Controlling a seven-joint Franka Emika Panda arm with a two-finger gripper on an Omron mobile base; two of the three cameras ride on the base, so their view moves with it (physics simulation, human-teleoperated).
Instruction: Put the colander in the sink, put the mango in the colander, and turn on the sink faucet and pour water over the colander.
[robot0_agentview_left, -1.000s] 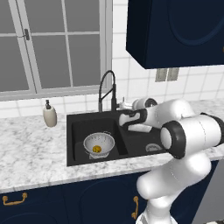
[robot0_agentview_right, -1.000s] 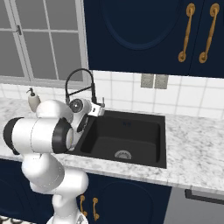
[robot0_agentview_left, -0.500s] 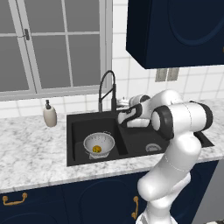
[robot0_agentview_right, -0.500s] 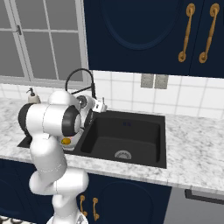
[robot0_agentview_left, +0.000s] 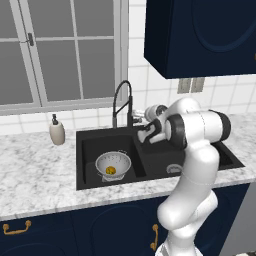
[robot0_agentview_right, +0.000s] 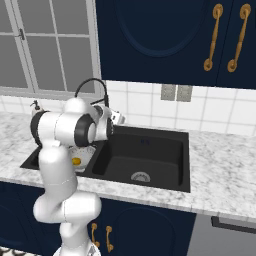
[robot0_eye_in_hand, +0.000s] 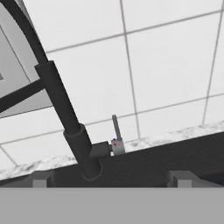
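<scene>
Sitting in the sink's (robot0_agentview_left: 87, 150) left basin, the colander (robot0_agentview_left: 113, 164) holds the mango (robot0_agentview_left: 111, 171); hand (robot0_eye_in_hand: 111, 177) wide open, empty.

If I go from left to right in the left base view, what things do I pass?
Soap bottle → colander with the mango in it → faucet → the robot's arm.
</scene>
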